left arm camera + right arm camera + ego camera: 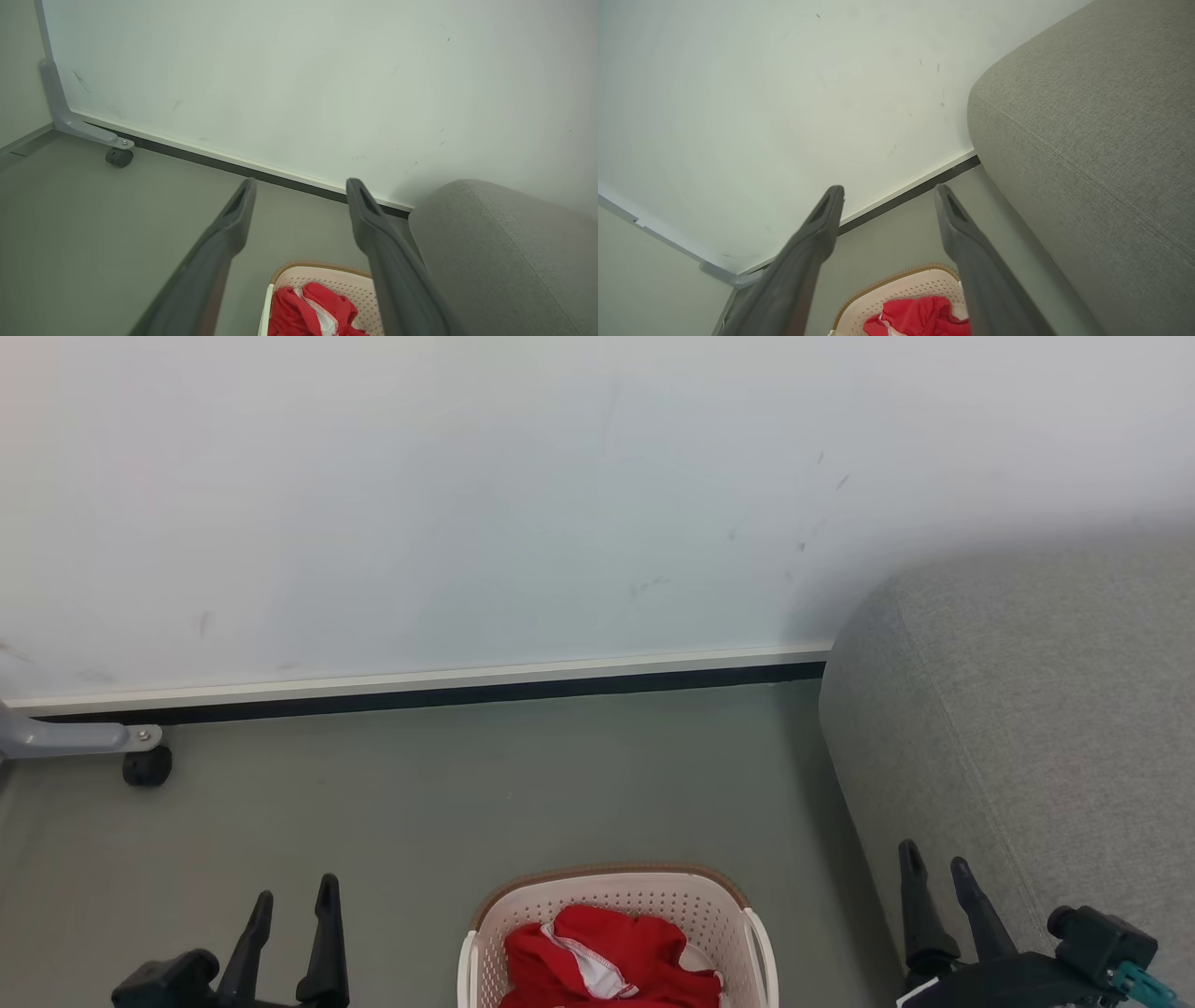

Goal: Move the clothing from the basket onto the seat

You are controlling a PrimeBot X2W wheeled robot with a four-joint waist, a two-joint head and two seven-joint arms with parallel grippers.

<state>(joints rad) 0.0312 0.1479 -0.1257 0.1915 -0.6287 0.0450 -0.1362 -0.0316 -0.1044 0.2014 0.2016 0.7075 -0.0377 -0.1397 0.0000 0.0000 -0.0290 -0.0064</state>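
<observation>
The clothing (607, 957) lies in the basket (635, 894) between the left gripper (297, 889) and right gripper (934, 856), both splayed, empty.

My head camera looks forward and down over the basket (653, 896) toward the white panel (467, 504) behind it. Both wrist cameras, either side of the basket, share that same outlook.
</observation>
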